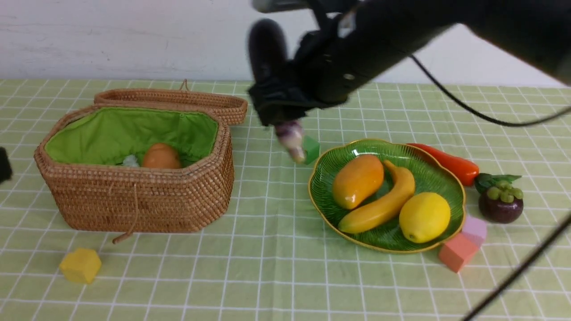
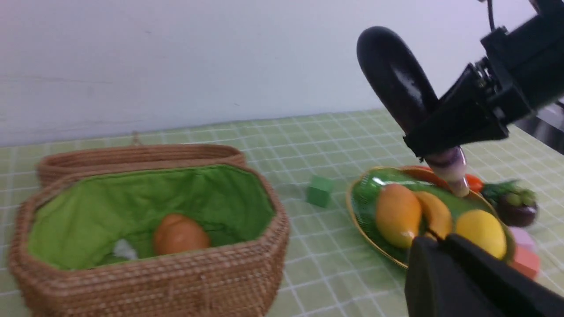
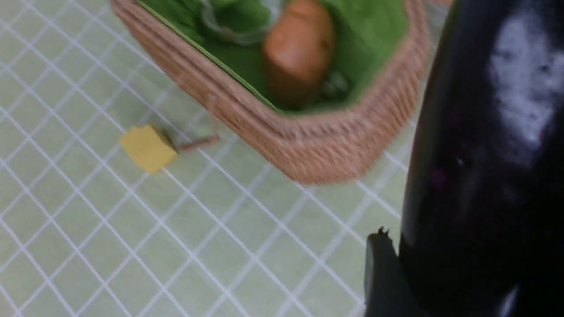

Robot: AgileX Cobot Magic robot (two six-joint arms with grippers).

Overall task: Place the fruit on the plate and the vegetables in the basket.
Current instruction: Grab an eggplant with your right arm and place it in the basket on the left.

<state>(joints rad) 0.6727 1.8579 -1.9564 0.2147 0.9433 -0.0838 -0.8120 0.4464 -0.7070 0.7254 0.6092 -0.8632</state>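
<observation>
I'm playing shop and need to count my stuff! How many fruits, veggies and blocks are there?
Fruits: 4 (mango, banana, lemon, mangosteen)
Vegetables: 3 (eggplant, potato, pepper)
Blocks: 4 (yellow block, green block, pink block, lilac block)
Total: 11

Table: wide, covered to every visible edge by a cloth.
Cloth: pale green with a thin white grid, lying flat.
Wall: plain white, faintly scuffed, meeting the table's far edge in a straight line.
Light: soft and even, only faint shadows on the cloth.
</observation>
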